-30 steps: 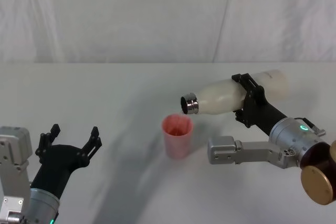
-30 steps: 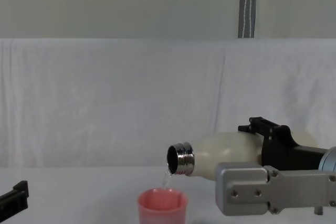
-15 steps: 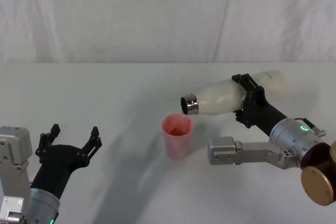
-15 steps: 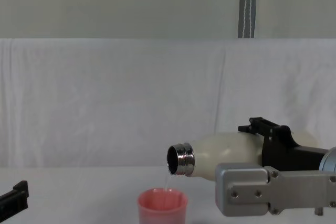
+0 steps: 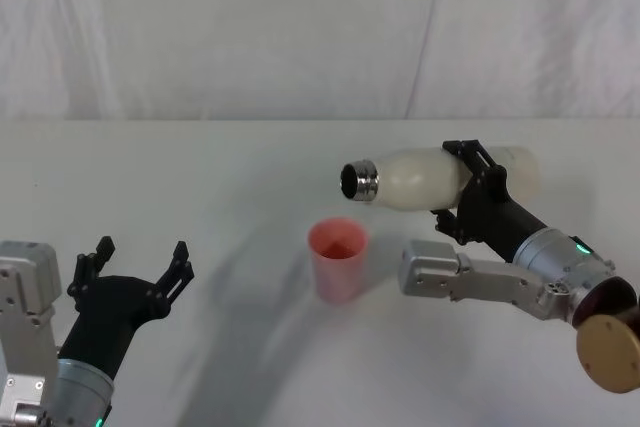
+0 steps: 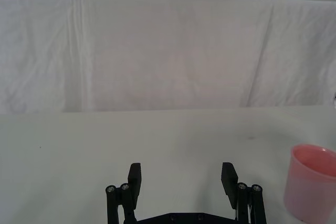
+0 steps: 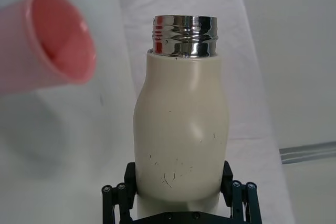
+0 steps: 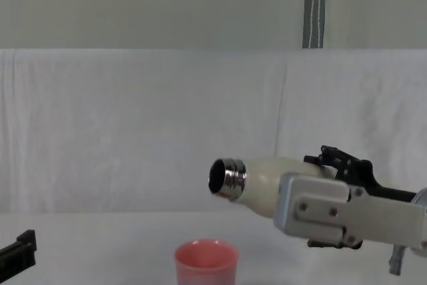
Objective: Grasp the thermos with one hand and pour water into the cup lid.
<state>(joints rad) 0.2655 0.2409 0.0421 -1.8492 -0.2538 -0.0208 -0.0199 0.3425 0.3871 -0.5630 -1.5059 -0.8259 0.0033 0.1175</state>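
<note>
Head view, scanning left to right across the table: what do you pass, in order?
Left gripper, open and idle → cup lid → thermos, held sideways above the table → right gripper clamped on it.

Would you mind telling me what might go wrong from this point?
The thermos, clamped by the right gripper, lies nearly level with its neck open above the cup lid; leftover water may drip onto the table. Lowering it, the arm might knock the light cup lid over.

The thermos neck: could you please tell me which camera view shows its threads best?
The right wrist view: the thermos stands close, its silver threaded neck sharp above the right gripper. Head and chest views show the neck small, mouth-on.
</note>
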